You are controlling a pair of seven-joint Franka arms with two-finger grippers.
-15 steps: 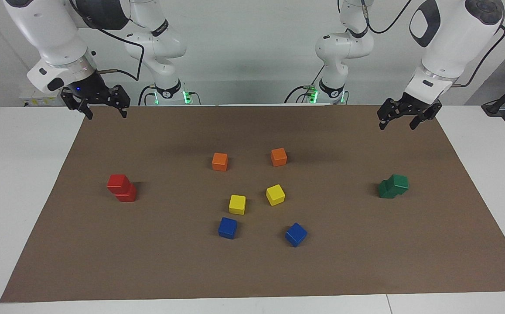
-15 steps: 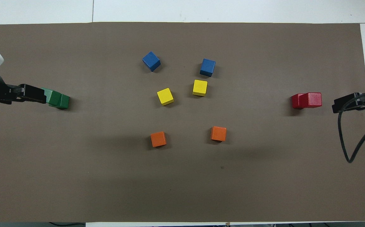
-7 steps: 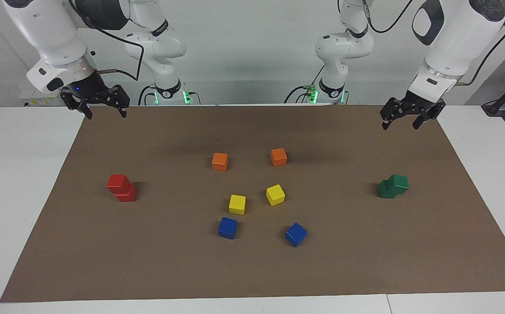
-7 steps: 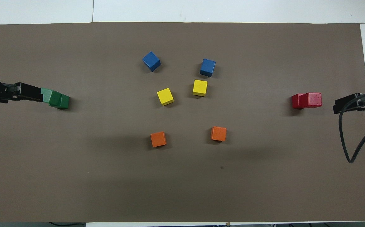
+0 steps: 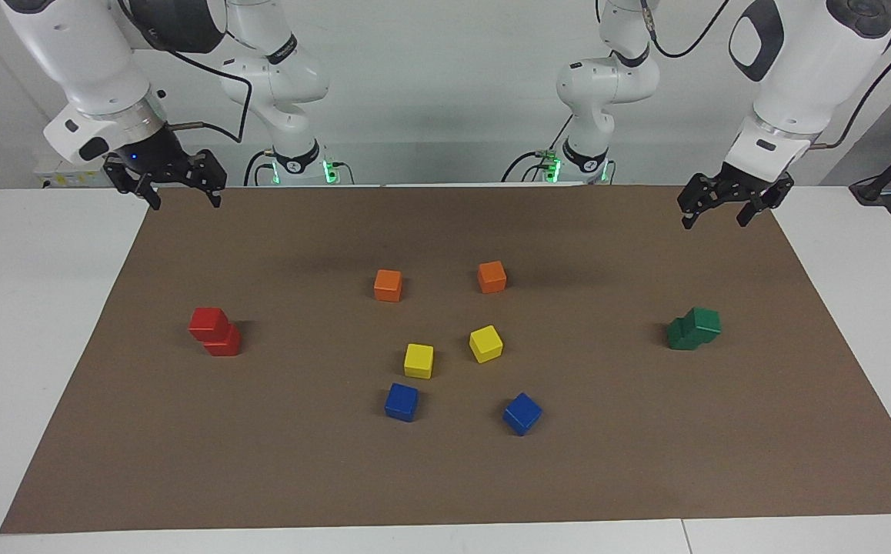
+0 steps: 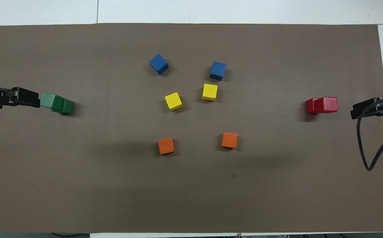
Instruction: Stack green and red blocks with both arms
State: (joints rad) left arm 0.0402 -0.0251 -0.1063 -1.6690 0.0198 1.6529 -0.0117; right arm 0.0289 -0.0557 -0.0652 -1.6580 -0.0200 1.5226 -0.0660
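Note:
Two dark green blocks sit stacked, the upper green block [image 5: 702, 322] [image 6: 48, 99] shifted off-centre on the lower one [image 5: 680, 335] [image 6: 66, 106], toward the left arm's end of the mat. Two red blocks are stacked the same way, the upper red block [image 5: 208, 322] [image 6: 329, 104] on the lower one [image 5: 226, 341] [image 6: 310, 106], toward the right arm's end. My left gripper [image 5: 713, 219] [image 6: 22, 97] hangs open and empty, high above the mat near its edge. My right gripper [image 5: 186, 201] [image 6: 366, 110] hangs open and empty, high above the mat's edge.
Two orange cubes [image 5: 388, 285] [image 5: 492, 276], two yellow cubes [image 5: 418, 360] [image 5: 485, 343] and two blue cubes [image 5: 402, 402] [image 5: 522, 413] lie on the middle of the brown mat [image 5: 445, 477]. White table [image 5: 30, 323] surrounds the mat.
My left gripper has shifted slightly outward, away from the green stack toward the mat's edge. My right gripper has shifted only slightly. No block moved.

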